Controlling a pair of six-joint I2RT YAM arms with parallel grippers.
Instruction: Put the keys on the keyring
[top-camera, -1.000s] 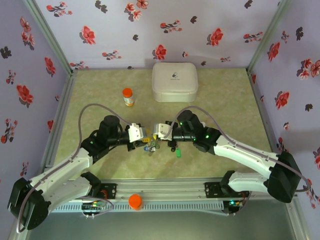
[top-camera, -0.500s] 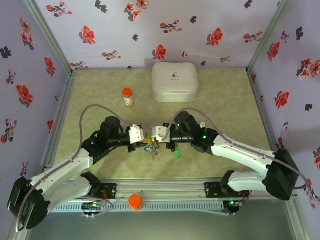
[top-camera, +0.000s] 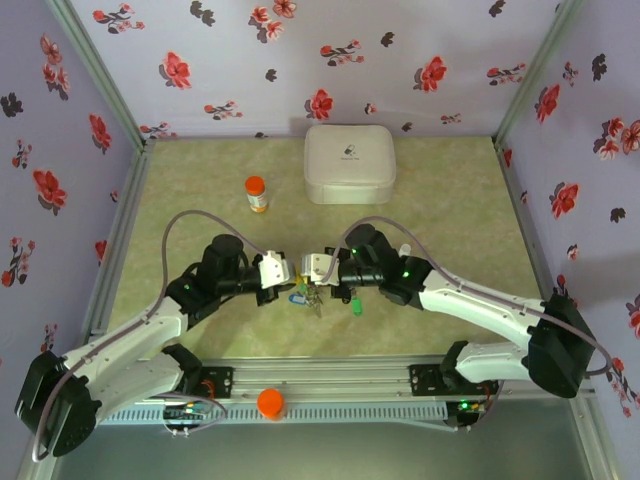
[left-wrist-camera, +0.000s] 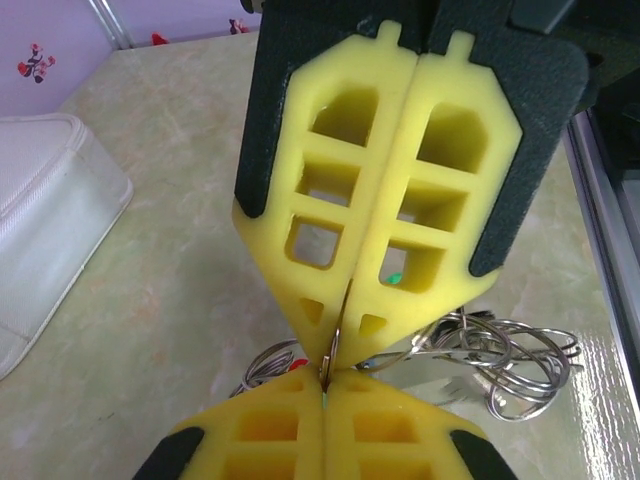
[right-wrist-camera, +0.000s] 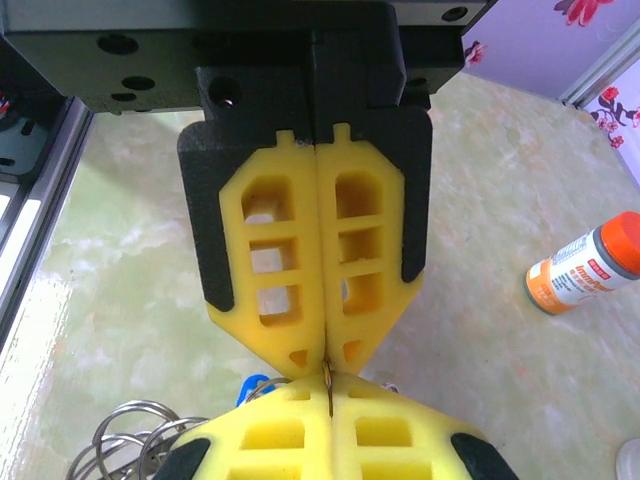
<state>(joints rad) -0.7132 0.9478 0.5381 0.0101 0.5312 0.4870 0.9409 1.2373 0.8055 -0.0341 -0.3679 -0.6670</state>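
My left gripper (top-camera: 291, 276) and right gripper (top-camera: 307, 272) meet tip to tip above the middle of the table. Both are shut on the same thin dark ring, the keyring (left-wrist-camera: 333, 352), seen edge-on between the yellow pads. In the left wrist view my own fingertips (left-wrist-camera: 325, 380) pinch it from below and the right gripper's pads (left-wrist-camera: 385, 240) from above. The right wrist view shows the same pinch (right-wrist-camera: 327, 385). The keys (left-wrist-camera: 500, 355), a tangle of silver rings and blades, lie just under and beside the tips (top-camera: 311, 296). A blue tag (right-wrist-camera: 250, 385) and a green tag (top-camera: 356, 305) show.
A white zip case (top-camera: 348, 162) sits at the back centre, and its edge also shows in the left wrist view (left-wrist-camera: 40, 220). An orange-capped bottle (top-camera: 257, 194) stands at the back left (right-wrist-camera: 585, 265). An orange cap (top-camera: 271, 402) rests on the front rail.
The left gripper has closed on the ring. Both grippers have shifted slightly toward the near edge and stayed tip to tip over the keys.
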